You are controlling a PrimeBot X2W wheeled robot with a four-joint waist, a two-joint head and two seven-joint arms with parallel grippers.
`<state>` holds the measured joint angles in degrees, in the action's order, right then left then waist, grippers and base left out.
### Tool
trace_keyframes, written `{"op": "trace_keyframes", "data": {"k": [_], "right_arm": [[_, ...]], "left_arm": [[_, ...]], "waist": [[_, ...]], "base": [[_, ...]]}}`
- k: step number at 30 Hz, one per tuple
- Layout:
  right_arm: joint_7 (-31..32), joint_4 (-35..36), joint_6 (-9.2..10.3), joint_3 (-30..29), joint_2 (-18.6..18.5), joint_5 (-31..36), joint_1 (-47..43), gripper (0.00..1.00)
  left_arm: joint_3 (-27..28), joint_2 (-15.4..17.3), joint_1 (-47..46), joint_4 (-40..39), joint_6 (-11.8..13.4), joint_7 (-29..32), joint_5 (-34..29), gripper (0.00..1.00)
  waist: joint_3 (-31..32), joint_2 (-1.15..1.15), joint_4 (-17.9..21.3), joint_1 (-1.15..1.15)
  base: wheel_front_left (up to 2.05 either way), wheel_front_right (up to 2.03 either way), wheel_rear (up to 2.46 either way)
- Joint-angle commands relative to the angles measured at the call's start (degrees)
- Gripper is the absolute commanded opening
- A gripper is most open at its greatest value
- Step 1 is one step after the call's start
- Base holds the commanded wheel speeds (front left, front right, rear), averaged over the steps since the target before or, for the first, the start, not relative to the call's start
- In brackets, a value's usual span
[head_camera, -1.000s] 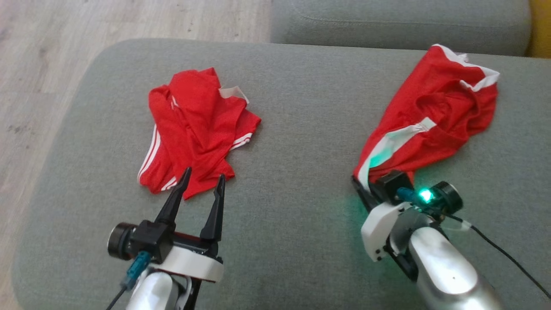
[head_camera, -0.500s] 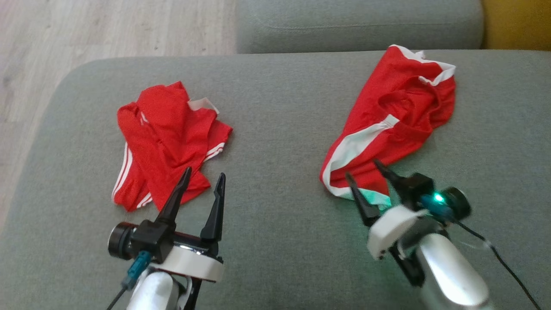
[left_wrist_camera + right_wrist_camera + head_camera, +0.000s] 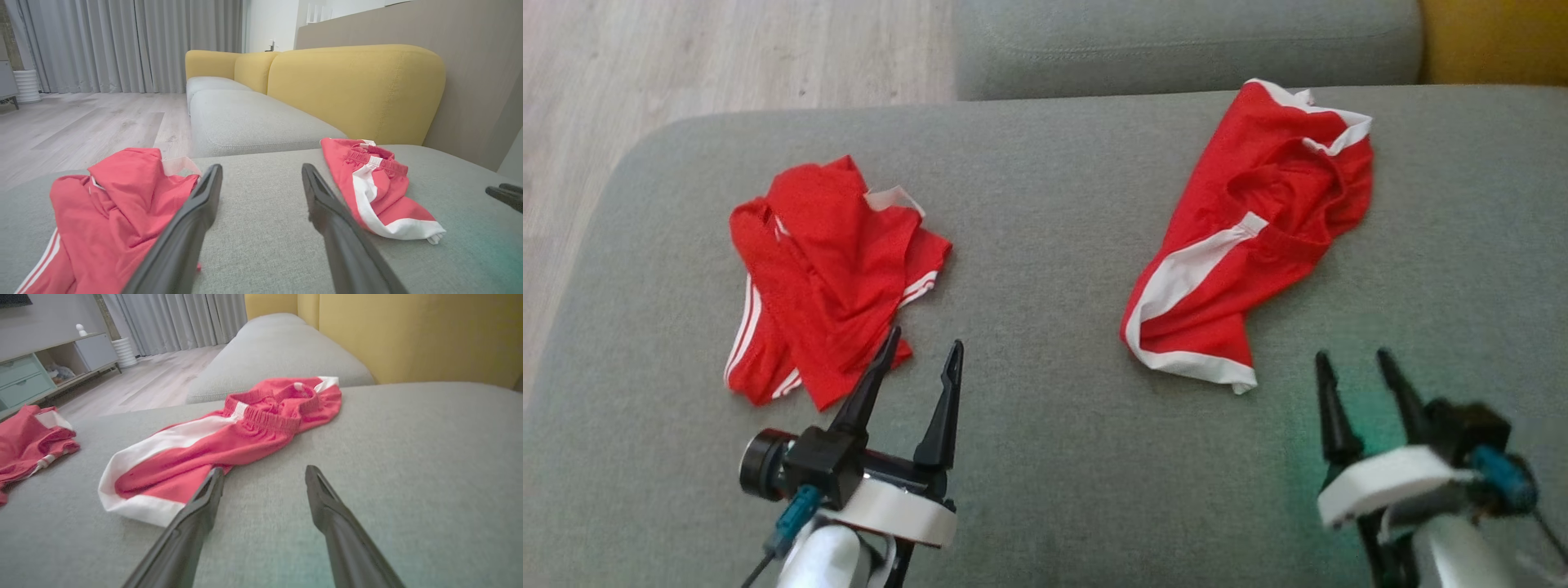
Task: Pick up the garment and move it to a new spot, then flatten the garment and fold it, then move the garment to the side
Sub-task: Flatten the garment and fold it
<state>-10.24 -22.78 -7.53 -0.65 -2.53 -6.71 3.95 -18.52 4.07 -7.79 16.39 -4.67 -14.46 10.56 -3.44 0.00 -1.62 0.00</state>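
The right claw [image 3: 1351, 356] had let go of the shorts [image 3: 1241, 245] and drawn back. Its fingers stood wide, just clear of the white hem. The shorts lay rumpled on the right of the sofa [image 3: 1054, 204], with the waistband bunched at the far end and one leg stretched toward the robot. The left claw [image 3: 926, 339] stood wide too and empty, its tips at the edge of a red shirt [image 3: 833, 269]. Flattening looked to be next. It seemed best to pinch only the hem corners, lift slightly and pull outward, so the twisted waistband unrolled without dragging the whole piece.
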Motion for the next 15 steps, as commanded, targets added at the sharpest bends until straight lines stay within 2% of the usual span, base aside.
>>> {"op": "trace_keyframes", "data": {"k": [1,7,11,15], "right_arm": [[0.14,2.28,0.04,0.47,-0.36,1.03,4.86,1.00],[7.01,-0.13,0.04,-1.55,-0.35,5.19,13.47,1.00],[13.39,-5.14,0.04,-3.18,-0.39,9.40,21.13,1.00],[17.31,-11.03,0.04,-5.08,-2.10,13.17,26.85,1.00]], "left_arm": [[1.79,-0.18,-2.46,-1.56,-0.26,-0.53,-0.32,1.00],[2.05,-0.37,-3.78,-1.01,-0.63,-0.53,0.05,1.00],[2.39,-0.57,-5.12,-0.93,-0.83,-0.53,0.40,1.00],[2.18,-0.73,-6.10,-0.68,-1.13,-0.53,0.37,1.00]], "waist": [[-0.93,0.00,-1.04,0.00],[-3.79,0.00,-3.78,0.00],[-5.91,0.00,-6.27,0.00],[-7.59,0.00,-8.60,0.00]], "base": [[0.00,0.00,0.00],[0.00,0.00,0.00],[0.00,0.00,0.00],[0.00,0.00,0.00]]}}
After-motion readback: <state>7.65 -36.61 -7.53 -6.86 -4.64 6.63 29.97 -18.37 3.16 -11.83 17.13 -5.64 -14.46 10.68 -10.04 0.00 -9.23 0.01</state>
